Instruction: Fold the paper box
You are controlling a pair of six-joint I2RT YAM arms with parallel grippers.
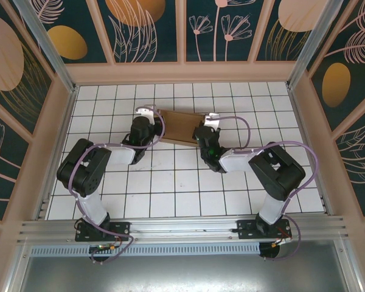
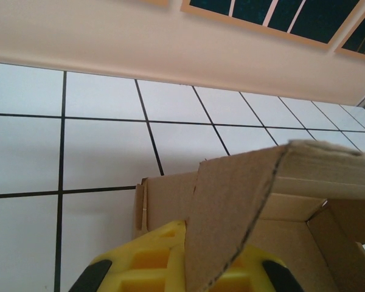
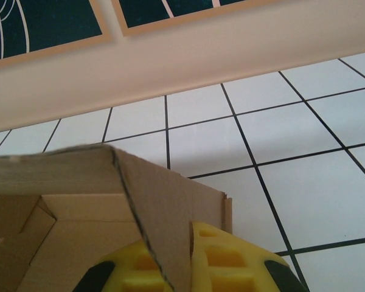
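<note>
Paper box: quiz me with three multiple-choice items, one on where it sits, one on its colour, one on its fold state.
1. Where is the box in the top view?
A) by the arm bases
B) against the left wall
C) between the left gripper and the right gripper
2. What colour is it?
A) white
B) brown
C) blue
3. What state is it in?
A) partly folded, panels standing up
B) a flat sheet
C) crumpled into a ball
Answers: 1 C, the grippers flank its two ends. 2 B, it is plain brown cardboard in every view. 3 A, a flap stands up beside an inner wall in the left wrist view.
</note>
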